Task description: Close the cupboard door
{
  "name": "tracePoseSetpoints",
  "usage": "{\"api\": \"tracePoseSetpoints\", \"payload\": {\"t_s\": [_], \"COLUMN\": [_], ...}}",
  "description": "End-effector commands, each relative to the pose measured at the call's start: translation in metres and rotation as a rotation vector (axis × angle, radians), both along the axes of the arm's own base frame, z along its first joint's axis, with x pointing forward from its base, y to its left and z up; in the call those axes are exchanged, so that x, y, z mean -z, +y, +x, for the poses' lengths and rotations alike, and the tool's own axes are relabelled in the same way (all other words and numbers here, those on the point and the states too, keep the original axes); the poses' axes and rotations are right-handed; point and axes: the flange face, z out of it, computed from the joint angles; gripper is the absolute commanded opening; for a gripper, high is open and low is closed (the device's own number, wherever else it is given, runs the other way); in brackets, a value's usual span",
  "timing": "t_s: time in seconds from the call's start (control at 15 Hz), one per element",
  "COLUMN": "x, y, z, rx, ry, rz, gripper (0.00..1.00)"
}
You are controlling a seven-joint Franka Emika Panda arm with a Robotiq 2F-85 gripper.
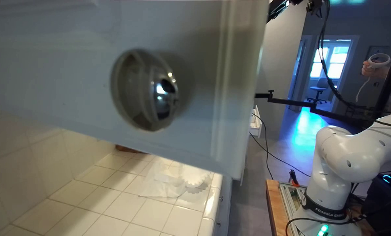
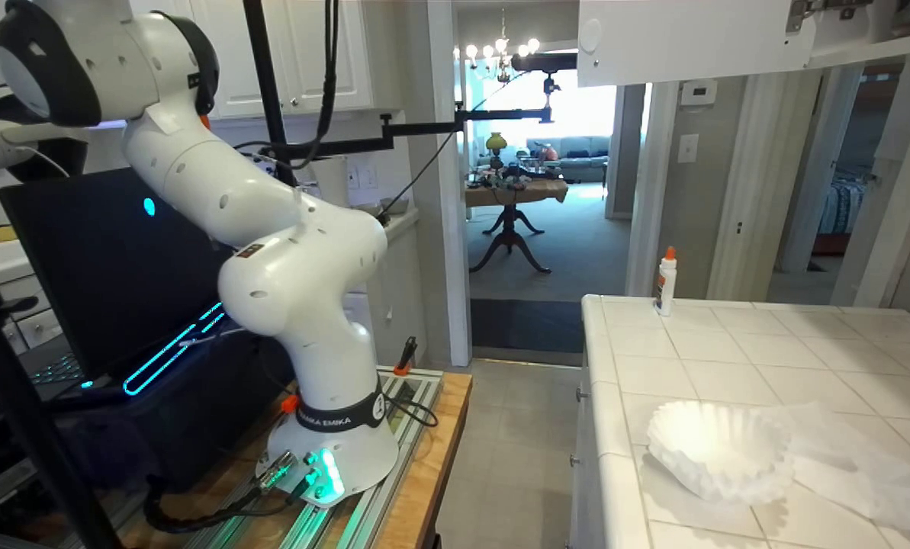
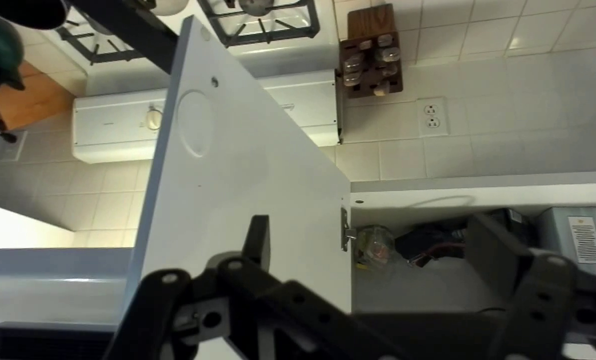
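- Wrist view: the gripper [image 3: 372, 240] shows at the lower edge, its two dark fingers [image 3: 260, 240] spread wide apart. One finger stands in front of the cupboard door [image 3: 258, 165], the other in front of the cupboard [image 3: 527, 195] itself; I cannot tell whether either touches.
- The Franka Panda arm [image 2: 294, 282] stands on a wooden bench [image 2: 443, 415] in an exterior view, its column upright, the next link slanting up toward the picture's left, the elbow [image 2: 111, 61] near the top edge.
- The cupboard door is open, joined to the cupboard by a metal hinge [image 3: 345, 230]; its inner face is flat and white, with a faint circle near the free edge.
- Its outer face, in an exterior view, is pale grey-white with a moulded border and a round chrome knob [image 1: 149, 95].
- In both exterior views it hangs higher than the tiled counter [image 2: 729, 374].
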Motion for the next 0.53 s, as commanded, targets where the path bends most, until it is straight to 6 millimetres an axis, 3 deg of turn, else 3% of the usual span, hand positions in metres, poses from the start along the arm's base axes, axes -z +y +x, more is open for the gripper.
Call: {"api": "tracePoseSetpoints", "payload": {"t_s": [0.0,0.13,0.2,0.47], "x": [-0.014,-0.018,-0.011,-0.011], "y": [-0.026,-0.039,-0.028,-0.039], "z": [-0.002,0.0,-0.003,-0.001], "rx": [0.029,0.071,0.034,0.05], "ry": [-0.016,-0.098,-0.06,-0.085], "rz": [-0.092,-0.056,-0.054,-0.052], "gripper": [1.0,1.0,1.0,1.0]}}
